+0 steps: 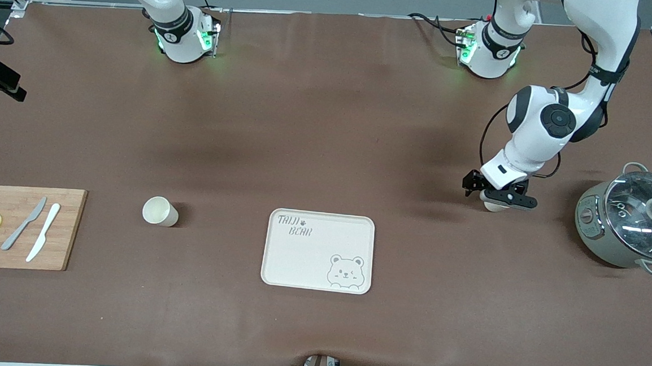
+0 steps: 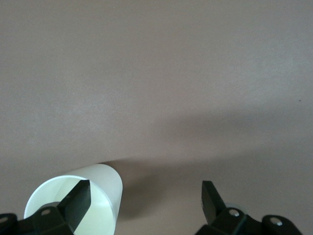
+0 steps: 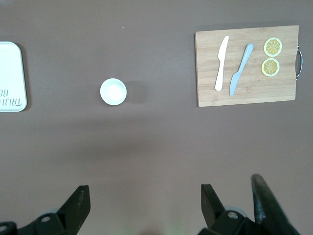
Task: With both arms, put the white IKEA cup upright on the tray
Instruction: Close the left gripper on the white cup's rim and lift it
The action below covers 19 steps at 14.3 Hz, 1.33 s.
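Note:
A cream tray [image 1: 298,260] with a bear drawing lies near the table's middle. One white cup [image 1: 160,211] stands upright between the tray and the cutting board; it also shows in the right wrist view [image 3: 113,91]. A second white cup [image 1: 493,207] sits under my left gripper [image 1: 499,198], toward the left arm's end of the table. In the left wrist view my left gripper [image 2: 146,191] is open, with one finger [image 2: 78,196] above the mouth of this cup [image 2: 105,183]. My right gripper [image 3: 144,193] is open and empty, high over the table, and shows at the left edge of the front view.
A bamboo cutting board [image 1: 68,229] with two knives and lemon slices lies at the right arm's end. A grey pot [image 1: 632,221] with a glass lid stands at the left arm's end. The tray's edge [image 3: 10,73] shows in the right wrist view.

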Tool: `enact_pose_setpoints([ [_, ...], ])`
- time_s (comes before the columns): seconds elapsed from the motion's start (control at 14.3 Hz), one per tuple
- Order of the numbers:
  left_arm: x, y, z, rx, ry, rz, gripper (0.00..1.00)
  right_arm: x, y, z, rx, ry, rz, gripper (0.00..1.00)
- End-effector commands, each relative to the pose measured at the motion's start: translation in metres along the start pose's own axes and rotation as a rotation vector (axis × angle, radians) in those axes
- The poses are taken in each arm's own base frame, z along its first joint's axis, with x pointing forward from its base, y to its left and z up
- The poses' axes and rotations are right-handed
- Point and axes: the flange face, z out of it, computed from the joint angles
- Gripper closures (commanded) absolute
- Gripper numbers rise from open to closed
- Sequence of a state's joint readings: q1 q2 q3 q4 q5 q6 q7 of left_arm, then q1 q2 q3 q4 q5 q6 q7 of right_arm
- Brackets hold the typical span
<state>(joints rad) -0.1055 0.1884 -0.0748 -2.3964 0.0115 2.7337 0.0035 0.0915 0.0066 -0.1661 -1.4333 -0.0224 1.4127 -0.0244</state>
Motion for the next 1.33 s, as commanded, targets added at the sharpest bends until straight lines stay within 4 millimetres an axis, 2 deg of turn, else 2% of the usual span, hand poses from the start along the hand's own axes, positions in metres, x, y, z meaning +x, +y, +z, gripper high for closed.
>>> enact_pose_setpoints([
  [0.0, -0.011, -0.002, -0.005, -0.004, 0.009, -0.001, 0.0, -0.001, 0.001, -0.006, -0.002, 0.004, 0.009, 0.0],
  [0.28, -0.018, -0.004, -0.003, -0.001, -0.002, 0.003, 0.0, -0.001, 0.002, -0.007, -0.006, 0.007, 0.009, 0.0],
  [0.7, -0.024, -0.027, -0.001, 0.008, -0.012, 0.014, 0.0, 0.0, 0.002, -0.007, -0.006, 0.009, 0.009, 0.0],
  [1.26, -0.024, -0.021, 0.012, 0.003, -0.012, 0.016, 0.0, 0.0, 0.002, -0.007, -0.004, 0.009, 0.009, 0.0],
])
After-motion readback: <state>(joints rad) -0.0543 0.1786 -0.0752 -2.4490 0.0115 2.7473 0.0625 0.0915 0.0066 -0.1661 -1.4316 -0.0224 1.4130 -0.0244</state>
